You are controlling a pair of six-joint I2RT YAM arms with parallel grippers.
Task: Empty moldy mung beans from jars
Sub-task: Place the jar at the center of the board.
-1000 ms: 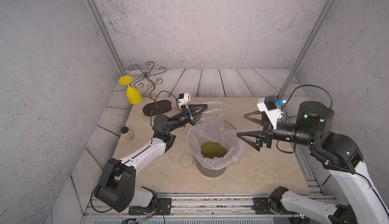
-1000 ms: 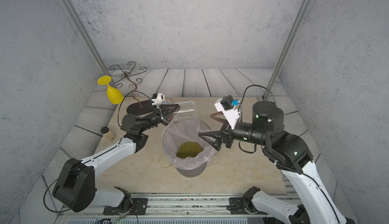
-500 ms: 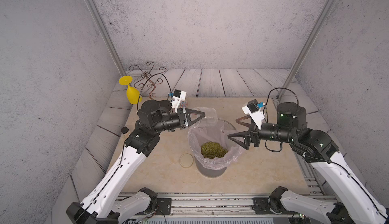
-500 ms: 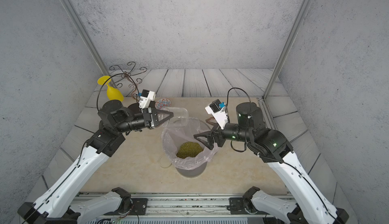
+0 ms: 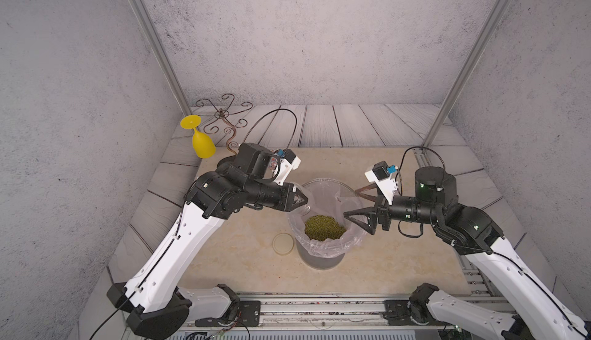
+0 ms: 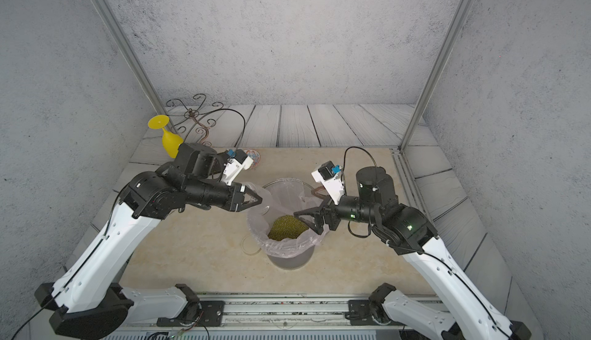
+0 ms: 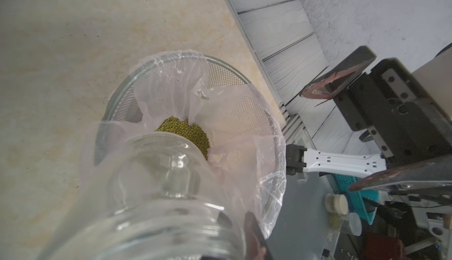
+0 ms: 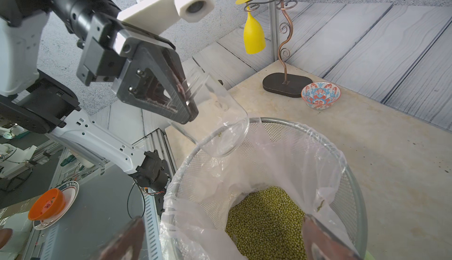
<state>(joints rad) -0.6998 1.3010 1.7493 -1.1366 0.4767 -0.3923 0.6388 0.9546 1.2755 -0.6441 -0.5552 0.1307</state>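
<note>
My left gripper (image 5: pixel 302 199) is shut on an empty clear glass jar (image 8: pixel 215 119), held at its threaded mouth end. The jar (image 7: pixel 159 197) tilts with its base over the left rim of the grey mesh bin (image 5: pixel 319 260). The mung beans (image 5: pixel 324 228) lie heaped in the bin's clear liner, and show too in a top view (image 6: pixel 286 228) and the right wrist view (image 8: pixel 266 222). My right gripper (image 5: pixel 358 223) stands open and holds nothing, over the bin's right rim, its fingers (image 8: pixel 122 241) wide apart above the beans. A beige lid (image 5: pixel 283 243) lies on the table left of the bin.
At the back left a yellow glass (image 5: pixel 202 145) hangs upside down on a curly metal stand (image 5: pixel 224 114). A patterned bowl (image 8: pixel 320 95) sits by the stand's base. The brown object (image 5: pixel 364 191) is my right gripper's far finger. Side walls stand close on both sides.
The left arm has lifted its elbow and brought the jar from lying level behind the bin to slanting down over its rim. The right gripper has moved down at the bin, still open.
</note>
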